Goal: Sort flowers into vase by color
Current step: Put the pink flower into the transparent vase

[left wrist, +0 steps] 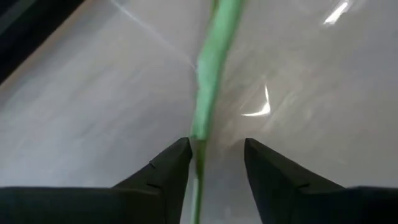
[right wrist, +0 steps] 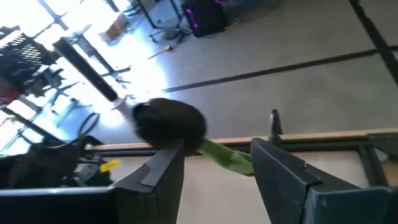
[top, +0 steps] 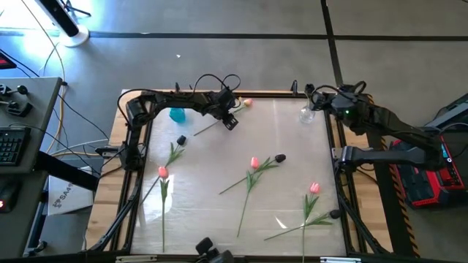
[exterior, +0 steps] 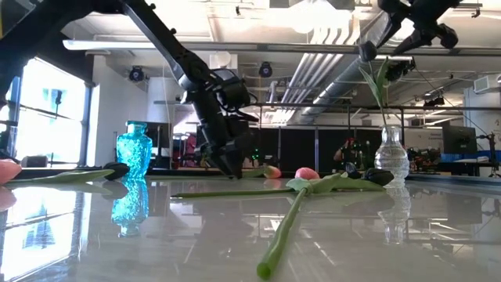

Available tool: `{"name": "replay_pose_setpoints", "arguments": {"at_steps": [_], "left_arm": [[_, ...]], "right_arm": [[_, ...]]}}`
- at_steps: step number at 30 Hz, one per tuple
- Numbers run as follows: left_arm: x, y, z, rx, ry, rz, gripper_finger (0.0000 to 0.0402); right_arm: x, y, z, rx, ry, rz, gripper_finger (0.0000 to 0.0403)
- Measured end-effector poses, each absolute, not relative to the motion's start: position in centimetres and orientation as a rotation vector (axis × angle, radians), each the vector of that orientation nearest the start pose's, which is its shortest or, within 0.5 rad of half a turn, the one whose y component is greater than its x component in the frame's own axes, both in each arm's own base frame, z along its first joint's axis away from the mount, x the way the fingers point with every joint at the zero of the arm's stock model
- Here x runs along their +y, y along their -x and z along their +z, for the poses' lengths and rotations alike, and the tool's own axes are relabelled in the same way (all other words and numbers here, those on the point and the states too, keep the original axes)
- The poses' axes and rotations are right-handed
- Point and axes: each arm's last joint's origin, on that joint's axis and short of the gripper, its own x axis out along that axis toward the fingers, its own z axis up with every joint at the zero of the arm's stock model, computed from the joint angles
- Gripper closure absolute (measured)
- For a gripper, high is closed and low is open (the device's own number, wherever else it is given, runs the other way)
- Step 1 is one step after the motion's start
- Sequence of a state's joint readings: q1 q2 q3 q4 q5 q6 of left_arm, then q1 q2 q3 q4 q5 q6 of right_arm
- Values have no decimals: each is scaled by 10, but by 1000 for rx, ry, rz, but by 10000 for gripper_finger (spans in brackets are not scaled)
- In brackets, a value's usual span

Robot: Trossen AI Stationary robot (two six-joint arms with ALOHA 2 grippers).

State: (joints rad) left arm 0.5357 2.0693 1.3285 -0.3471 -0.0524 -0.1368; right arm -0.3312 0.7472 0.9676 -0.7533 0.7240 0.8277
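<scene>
Flower stem (left wrist: 210,74) | between open left pincer (left wrist: 217,163) fingers

A glossy pale tabletop (top: 219,212) with a light wooden frame (top: 117,131) stands on a grey concrete floor (top: 219,18) crossed by dark seam lines. At nine o'clock sits a grey side desk (top: 29,124) carrying a black keyboard (top: 9,146). At three o'clock lies a red-and-black case (top: 424,186). Bright daylight fills a tall window (exterior: 55,117) at the left; white ceiling ducts (exterior: 313,70) run overhead.
</scene>
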Motion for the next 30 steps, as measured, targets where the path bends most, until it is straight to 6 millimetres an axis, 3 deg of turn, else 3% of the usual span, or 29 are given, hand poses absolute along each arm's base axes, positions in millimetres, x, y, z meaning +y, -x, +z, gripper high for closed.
{"name": "replay_pose_setpoints", "arguments": {"at_steps": [15,22,25,30], "left_arm": [[211,-354,126,1023,361,597,392],[208,-355,130,1003,412,591,400],[202,-354,142,987,439,559,401],[187,-355,187,873,402,513,401]], "right_arm": [[-53,-118,364,50,-510,-1038,229],[-55,-130,367,20,-515,-983,229],[-56,-138,375,-34,-502,-898,229],[-54,-145,388,-122,-466,-762,229]]}}
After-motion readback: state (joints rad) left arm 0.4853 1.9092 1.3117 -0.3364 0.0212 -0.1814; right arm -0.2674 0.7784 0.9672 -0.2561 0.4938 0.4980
